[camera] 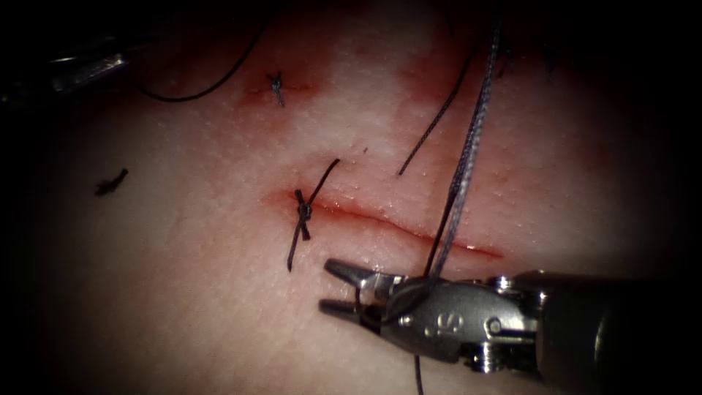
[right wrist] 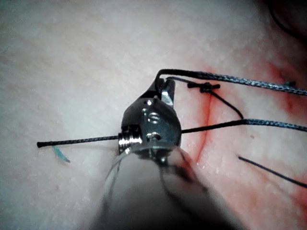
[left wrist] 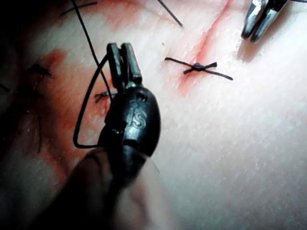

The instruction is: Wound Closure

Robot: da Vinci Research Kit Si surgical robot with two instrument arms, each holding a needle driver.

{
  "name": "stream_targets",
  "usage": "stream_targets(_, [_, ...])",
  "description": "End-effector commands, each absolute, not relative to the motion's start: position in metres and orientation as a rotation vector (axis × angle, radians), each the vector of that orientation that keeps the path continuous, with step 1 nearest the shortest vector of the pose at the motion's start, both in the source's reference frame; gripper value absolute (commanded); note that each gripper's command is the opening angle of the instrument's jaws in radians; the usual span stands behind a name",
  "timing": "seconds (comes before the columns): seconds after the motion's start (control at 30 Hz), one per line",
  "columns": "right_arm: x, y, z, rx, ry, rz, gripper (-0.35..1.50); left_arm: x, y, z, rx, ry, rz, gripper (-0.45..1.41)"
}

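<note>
the right tool (camera: 338,290) sits just below the cut (camera: 409,228) in the tissue (camera: 183,292), fingers apart, thread (camera: 468,153) looped around its wrist, gripping nothing. the left tool (left wrist: 123,60), fingers together, lies beside a thread loop; any grip is unclear. a knotted stitch (camera: 303,212) crosses the cut's left end.

The right tool (camera: 338,290) carries a stamped mark on the flat side of its metal wrist body, reading as 2 characters that look like "S" and "I", seen turned in the endoscope view. The left tool (left wrist: 123,53) bears a similar 2-character stamp on its dark wrist body in the left wrist view, too worn to read with certainty
</note>
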State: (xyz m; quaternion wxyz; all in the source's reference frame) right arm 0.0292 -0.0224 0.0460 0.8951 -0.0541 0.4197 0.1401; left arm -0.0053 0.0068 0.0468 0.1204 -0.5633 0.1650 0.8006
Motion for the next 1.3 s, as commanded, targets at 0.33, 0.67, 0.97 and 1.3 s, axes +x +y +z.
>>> stream_targets(0.33, [0.0293,-0.0246,0.0425,-0.091,0.857,0.285,-0.35,-0.0058,0.0068,0.0477,-1.654,0.48,2.338,-0.45])
stream_targets(0.67, [0.0305,-0.028,0.039,-0.032,0.83,0.2,-0.35,-0.0057,0.0068,0.0479,-1.654,0.482,2.339,-0.45])
stream_targets(0.97, [0.031,-0.029,0.0382,-0.009,0.836,0.177,-0.35,-0.0058,0.0068,0.0479,-1.654,0.482,2.339,-0.45])
stream_targets(1.3, [0.0315,-0.029,0.0371,-0.021,0.851,0.145,0.39,-0.0058,0.0067,0.0478,-1.653,0.482,2.339,-0.45])
